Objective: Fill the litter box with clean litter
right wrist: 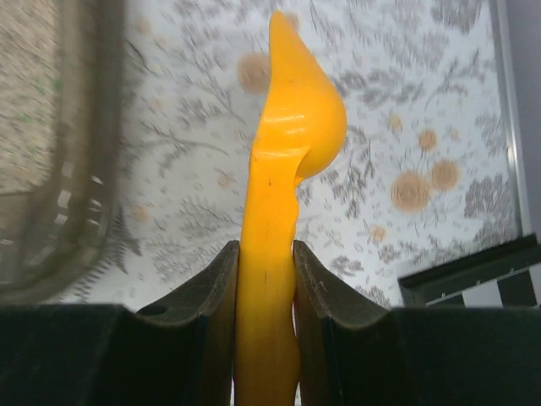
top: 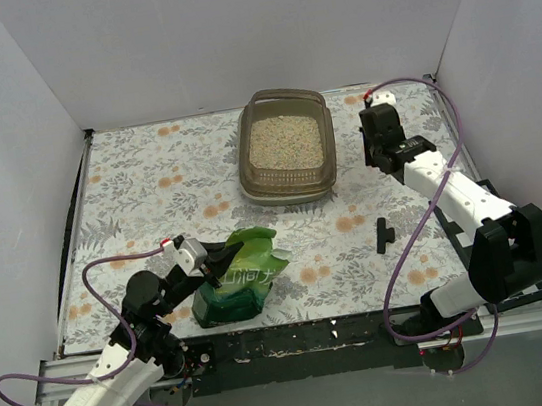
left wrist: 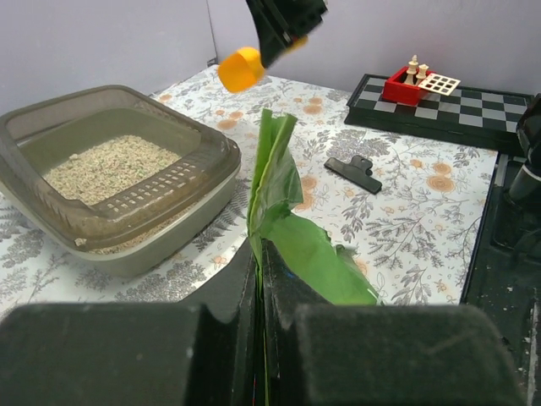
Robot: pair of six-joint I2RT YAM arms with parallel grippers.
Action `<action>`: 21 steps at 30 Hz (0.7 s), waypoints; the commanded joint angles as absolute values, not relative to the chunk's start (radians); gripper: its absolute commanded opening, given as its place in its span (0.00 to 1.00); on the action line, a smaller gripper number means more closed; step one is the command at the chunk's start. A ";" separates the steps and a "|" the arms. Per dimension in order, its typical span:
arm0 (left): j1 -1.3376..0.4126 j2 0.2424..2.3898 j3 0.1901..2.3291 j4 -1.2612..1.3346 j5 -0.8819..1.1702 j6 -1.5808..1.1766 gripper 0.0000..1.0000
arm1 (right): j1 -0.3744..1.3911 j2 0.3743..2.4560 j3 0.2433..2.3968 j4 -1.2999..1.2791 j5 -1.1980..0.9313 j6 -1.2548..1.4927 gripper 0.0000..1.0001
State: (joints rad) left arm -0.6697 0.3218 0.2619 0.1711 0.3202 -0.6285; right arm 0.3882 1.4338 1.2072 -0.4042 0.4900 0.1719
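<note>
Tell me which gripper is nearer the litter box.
Right. The right gripper, holding the yellow scoop, sits just off the litter box's right side. The left gripper, shut on the green bag, is much farther back, toward the robot's side.

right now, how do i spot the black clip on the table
On the right half of the floral-patterned table, nearer the arms than the grey-brown plastic litter box, lies a small black clip, touching nothing. Unlike the glossy green pouch, it is flat and dark.
</note>
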 commanded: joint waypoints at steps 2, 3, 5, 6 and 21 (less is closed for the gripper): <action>-0.669 0.402 0.344 0.267 0.334 -0.669 0.00 | 0.298 1.365 1.036 -0.233 0.394 0.252 0.01; -0.669 0.426 0.354 0.287 0.342 -0.676 0.00 | 0.282 1.359 0.997 -0.210 0.379 0.253 0.01; -0.669 0.475 0.373 0.331 0.353 -0.690 0.00 | 0.243 1.353 0.959 -0.178 0.345 0.271 0.01; -0.669 0.501 0.377 0.357 0.351 -0.704 0.00 | 0.233 1.350 0.937 -0.157 0.330 0.275 0.01; -0.660 1.018 0.541 0.853 0.583 -0.831 0.00 | 0.178 1.676 1.034 -0.146 0.172 0.357 0.15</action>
